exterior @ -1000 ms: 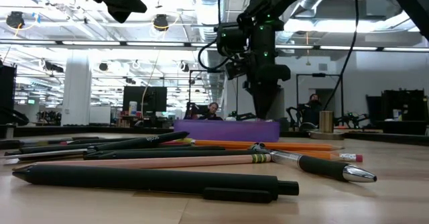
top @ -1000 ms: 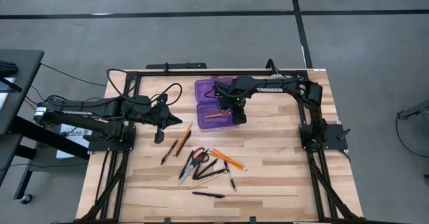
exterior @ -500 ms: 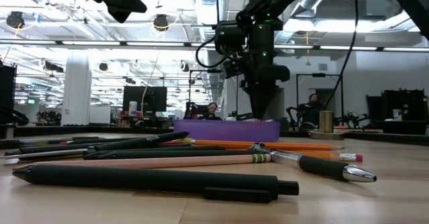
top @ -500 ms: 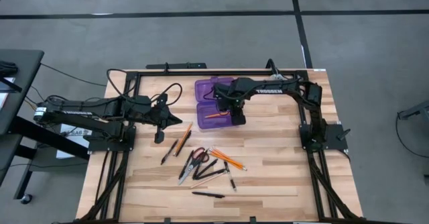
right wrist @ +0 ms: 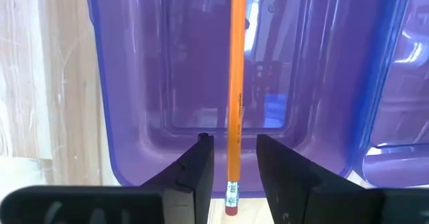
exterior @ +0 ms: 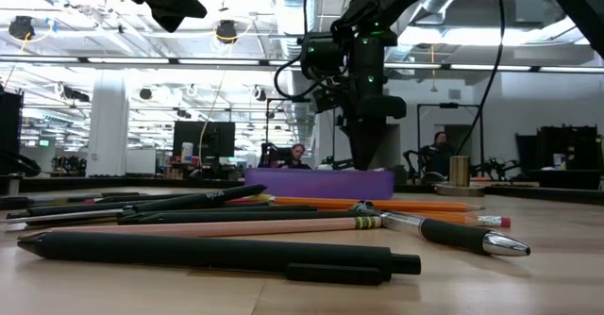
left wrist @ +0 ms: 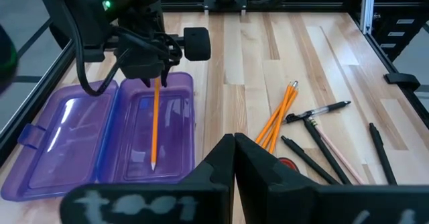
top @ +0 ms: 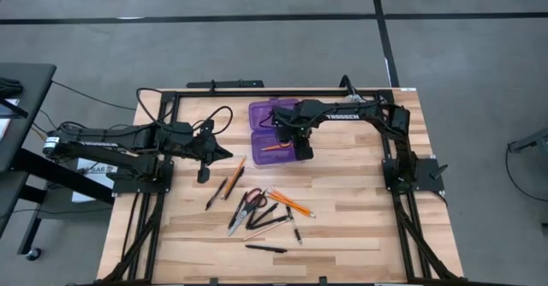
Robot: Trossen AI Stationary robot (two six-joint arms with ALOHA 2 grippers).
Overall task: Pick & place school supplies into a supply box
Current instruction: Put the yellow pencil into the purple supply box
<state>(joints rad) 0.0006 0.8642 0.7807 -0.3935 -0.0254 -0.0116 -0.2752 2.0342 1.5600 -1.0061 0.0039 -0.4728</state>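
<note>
The right wrist view shows what the others hide: the right gripper (right wrist: 232,158) has its fingers (right wrist: 194,163) parted, the orange pencil (right wrist: 234,83) running between them with a sliver of space on each side, so a firm grip cannot be confirmed. In the left wrist view that pencil (left wrist: 154,123) lies lengthwise over the supply box (left wrist: 127,177), tip pointing away from the right gripper (left wrist: 149,73), eraser end up at the fingers. The high view places the right gripper (top: 295,140) over the near half of the purple supply box (top: 261,113), its open lid beside it, while the left gripper (top: 224,153) waits off to the left with fingers pressed together and nothing in them. The remaining pens, pencils and scissors (top: 244,207) are scattered on the pale wood tabletop (top: 360,217), outside the box. The low view looks across a black pen (exterior: 208,254) in the foreground to the box (exterior: 321,183) and into a large bright room with ceiling lights, where seated people show in the distance.
</note>
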